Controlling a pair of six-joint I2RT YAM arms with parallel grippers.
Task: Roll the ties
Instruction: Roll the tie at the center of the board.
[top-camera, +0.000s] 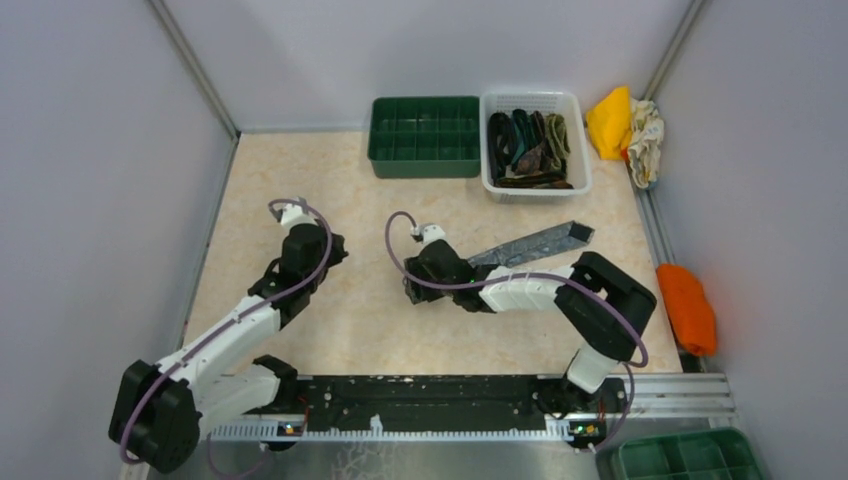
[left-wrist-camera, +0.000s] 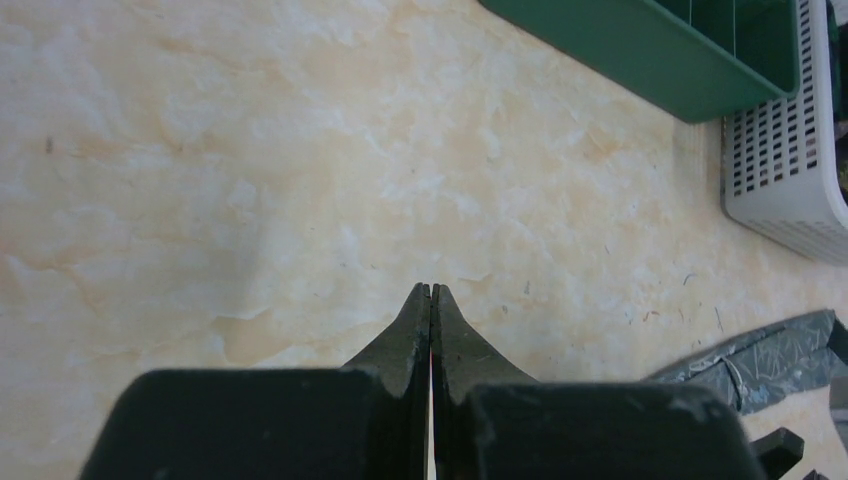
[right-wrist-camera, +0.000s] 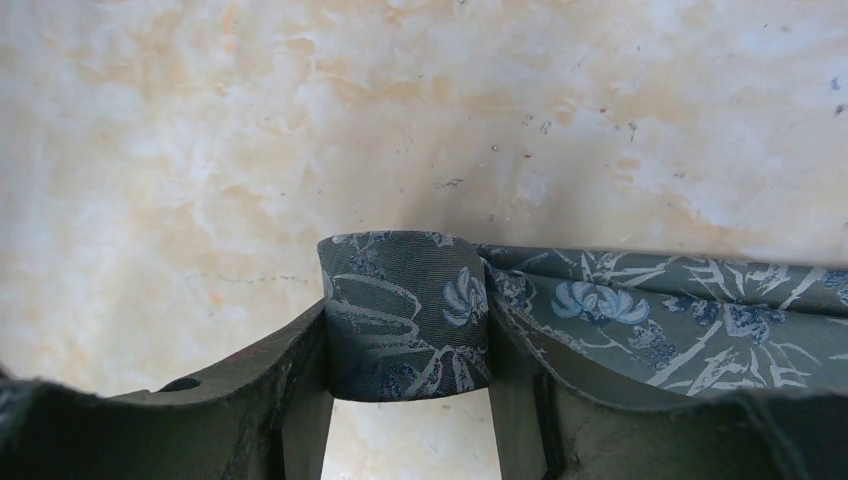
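While both arms reach over the table (top-camera: 300, 190), the green tray (top-camera: 424, 137) stands well beyond the right pincer (top-camera: 413, 292), against the back wall, divided into a grid of small compartments. Just beside it, farther to that pincer's right, sits the white basket (top-camera: 578, 150), which holds a loose heap of dark ties (top-camera: 528, 150) in black, green, brown and olive. From the right pincer a grey tie (top-camera: 530, 243) runs flat across the table, away and to the right, and its far end stops short of the basket. Its near end is wound into a small coil, and this coil sits between the right pincer's fingers (right-wrist-camera: 300, 370), which are about half closed and press on it from either side. Well apart to that pincer's left, the left pincer (left-wrist-camera: 431, 290) is fully closed, tips touching, holding nothing over bare table.
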